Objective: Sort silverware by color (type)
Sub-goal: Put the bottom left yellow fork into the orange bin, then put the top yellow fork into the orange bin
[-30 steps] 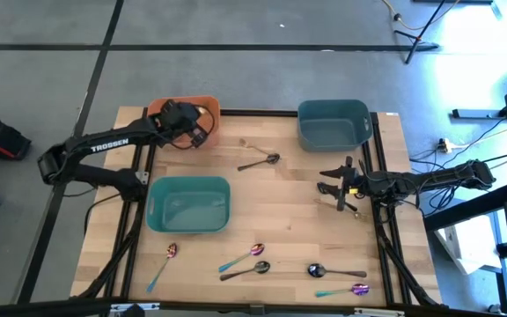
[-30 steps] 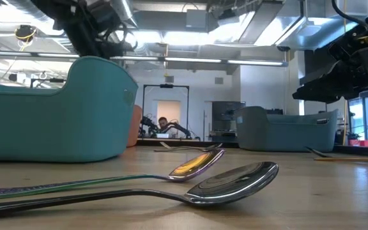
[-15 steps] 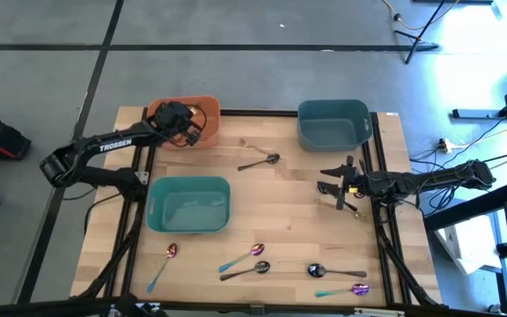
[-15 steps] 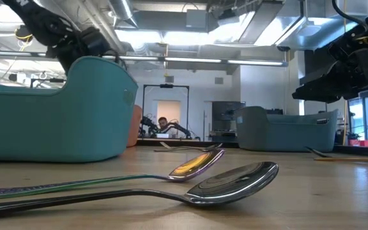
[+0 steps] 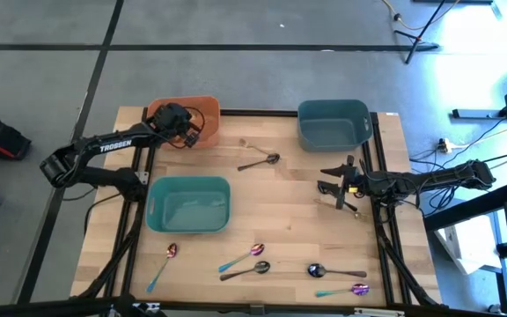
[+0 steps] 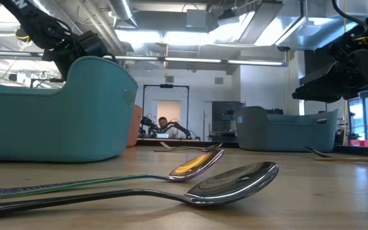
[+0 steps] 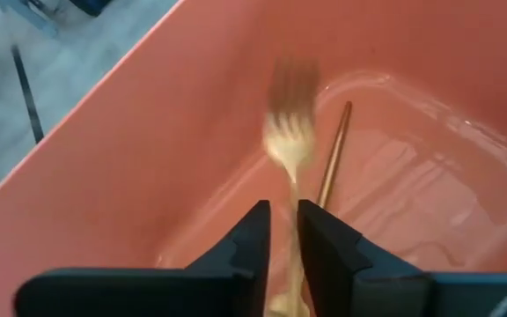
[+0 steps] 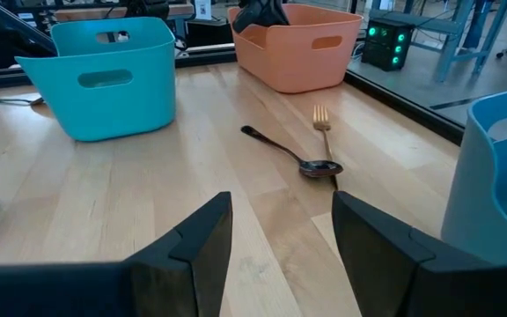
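Left gripper [image 7: 280, 251], over the orange bin [image 7: 130, 167], releases a gold fork [image 7: 287, 141] (tines pointing away); right gripper [image 8: 280, 238] waits agape, empty.

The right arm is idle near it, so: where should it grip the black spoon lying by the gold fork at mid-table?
Probably the black spoon at mid-handle, from straight above, fingers across its width: it lies flat, its bowl touches the gold fork, and the right gripper is open.

Tool [image 7: 284, 231] releases gold fork [image 7: 289, 145] over orange bin [image 7: 130, 150].
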`<state>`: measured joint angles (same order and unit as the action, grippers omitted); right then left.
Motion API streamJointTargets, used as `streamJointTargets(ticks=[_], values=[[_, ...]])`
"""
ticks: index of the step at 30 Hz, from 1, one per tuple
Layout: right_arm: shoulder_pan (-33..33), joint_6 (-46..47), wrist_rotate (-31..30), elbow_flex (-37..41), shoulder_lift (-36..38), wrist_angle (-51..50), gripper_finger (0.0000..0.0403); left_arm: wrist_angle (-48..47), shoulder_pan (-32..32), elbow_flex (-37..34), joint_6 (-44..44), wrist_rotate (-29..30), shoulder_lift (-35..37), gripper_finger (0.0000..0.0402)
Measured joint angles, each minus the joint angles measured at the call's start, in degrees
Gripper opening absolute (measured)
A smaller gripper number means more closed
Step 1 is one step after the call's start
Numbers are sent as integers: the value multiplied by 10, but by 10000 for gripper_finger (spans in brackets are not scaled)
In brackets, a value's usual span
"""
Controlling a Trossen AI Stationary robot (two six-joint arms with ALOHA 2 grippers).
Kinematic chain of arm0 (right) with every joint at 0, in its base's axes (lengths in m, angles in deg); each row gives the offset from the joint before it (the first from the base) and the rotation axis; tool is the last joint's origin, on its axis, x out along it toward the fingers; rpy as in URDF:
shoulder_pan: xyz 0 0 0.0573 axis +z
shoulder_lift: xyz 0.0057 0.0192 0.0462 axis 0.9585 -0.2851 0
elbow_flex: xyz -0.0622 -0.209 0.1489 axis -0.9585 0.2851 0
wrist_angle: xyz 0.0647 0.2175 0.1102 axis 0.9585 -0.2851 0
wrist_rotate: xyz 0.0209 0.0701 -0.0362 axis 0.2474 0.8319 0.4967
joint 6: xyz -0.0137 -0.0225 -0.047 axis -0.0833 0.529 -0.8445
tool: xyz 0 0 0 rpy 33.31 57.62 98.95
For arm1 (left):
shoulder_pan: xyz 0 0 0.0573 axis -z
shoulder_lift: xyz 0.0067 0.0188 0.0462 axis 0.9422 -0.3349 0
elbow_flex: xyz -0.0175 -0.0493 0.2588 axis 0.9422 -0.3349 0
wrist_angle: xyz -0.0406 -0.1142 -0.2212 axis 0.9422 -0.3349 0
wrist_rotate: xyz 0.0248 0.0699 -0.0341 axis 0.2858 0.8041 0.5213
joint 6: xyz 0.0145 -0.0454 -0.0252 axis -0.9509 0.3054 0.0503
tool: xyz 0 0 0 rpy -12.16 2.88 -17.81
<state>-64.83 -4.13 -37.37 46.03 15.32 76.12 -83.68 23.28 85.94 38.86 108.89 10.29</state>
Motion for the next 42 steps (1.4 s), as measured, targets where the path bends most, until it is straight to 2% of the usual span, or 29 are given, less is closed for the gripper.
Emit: streamJointTargets(ticks=[5,10,14,20,24,30,36,39,42], values=[[0,0,-2,0,0,0,188,-12,5,4,11,1,0,99],[0,-1,-35,0,0,3,188,-16,32,17,29,-9,29,105],[0,-15,-43,0,-7,19,188,-17,77,18,43,-15,83,104],[-1,-45,-73,-10,-23,58,188,-15,158,18,81,-103,158,103],[-13,-64,-90,-43,-56,67,188,-4,236,18,102,-128,170,103],[-68,-58,-63,-92,-142,67,188,47,346,18,104,-124,164,103],[-129,-42,-22,-167,-269,67,188,111,415,16,84,-99,147,103],[-160,-41,3,-218,-349,68,188,168,438,-14,57,-80,145,103],[-189,-44,44,-278,-434,66,188,259,446,-64,52,-85,147,103]])
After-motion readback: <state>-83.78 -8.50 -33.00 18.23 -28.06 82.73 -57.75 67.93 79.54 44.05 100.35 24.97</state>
